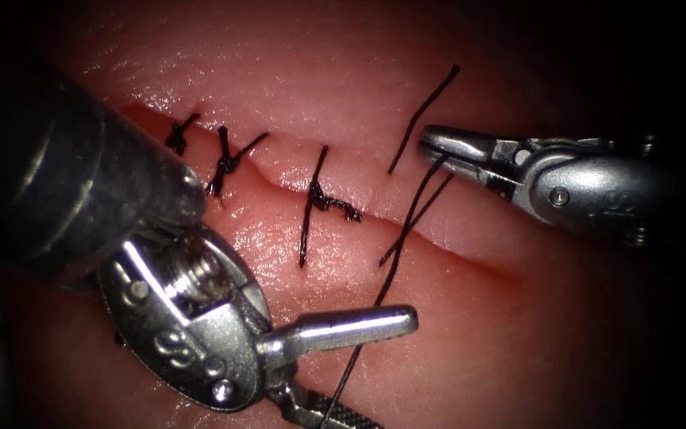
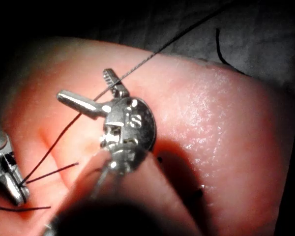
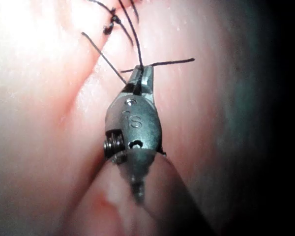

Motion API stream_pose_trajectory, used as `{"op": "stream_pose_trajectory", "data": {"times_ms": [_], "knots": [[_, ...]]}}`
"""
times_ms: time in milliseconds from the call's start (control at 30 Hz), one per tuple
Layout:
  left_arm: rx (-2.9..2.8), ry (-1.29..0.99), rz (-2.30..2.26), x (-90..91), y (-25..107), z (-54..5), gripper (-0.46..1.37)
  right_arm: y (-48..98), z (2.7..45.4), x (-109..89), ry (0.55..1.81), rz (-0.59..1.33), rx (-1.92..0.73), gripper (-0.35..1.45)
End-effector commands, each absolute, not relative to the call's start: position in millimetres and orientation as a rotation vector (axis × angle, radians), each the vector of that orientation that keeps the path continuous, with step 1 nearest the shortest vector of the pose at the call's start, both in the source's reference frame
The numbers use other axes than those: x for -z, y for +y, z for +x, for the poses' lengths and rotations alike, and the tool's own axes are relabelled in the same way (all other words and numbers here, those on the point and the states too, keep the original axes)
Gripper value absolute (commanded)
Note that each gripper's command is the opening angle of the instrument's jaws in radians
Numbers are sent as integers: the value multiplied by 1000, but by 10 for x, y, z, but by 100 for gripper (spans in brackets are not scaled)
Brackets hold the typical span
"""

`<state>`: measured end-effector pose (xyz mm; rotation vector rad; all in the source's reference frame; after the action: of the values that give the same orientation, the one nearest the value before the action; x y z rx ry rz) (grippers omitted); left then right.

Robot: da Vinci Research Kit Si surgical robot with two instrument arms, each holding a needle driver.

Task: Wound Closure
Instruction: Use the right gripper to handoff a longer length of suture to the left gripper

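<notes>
Along the cut (image 1: 438,238) in the tissue (image 1: 343,87), three knotted stitches (image 1: 315,199) sit to the left of your working thread (image 1: 406,230); that thread crosses the cut just right of the third stitch, and one strand runs from the cut down between the jaws of your left tool (image 1: 359,365); those jaws stand spread wide, clasping nothing, with the thread merely lying across the gap; your right tool (image 1: 438,147), on the far side of the cut, is clenched on the thread close to its tip, a free tail rising beyond it; you have no needle to be made out near the cut, so I cannot tell where it is. My judgement on risk: the grip sits at the very tip of the right jaws, so a sideways tug could let the strand slip; a hard pull away from the cut could drag thread through the soft tissue edge and tear it.
</notes>
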<state>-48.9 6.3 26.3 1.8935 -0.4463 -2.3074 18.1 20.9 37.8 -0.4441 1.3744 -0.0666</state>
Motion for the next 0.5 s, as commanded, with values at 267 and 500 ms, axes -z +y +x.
{"op": "stream_pose_trajectory", "data": {"times_ms": [267, 500], "knots": [[2289, -429, 1904, -260, 57, -487, 55, 209, 180, -381, 1363, -443, 34, -35], [2283, -426, 1909, -258, 54, -479, 54, 209, 180, -384, 1363, -439, 16, -35]]}}
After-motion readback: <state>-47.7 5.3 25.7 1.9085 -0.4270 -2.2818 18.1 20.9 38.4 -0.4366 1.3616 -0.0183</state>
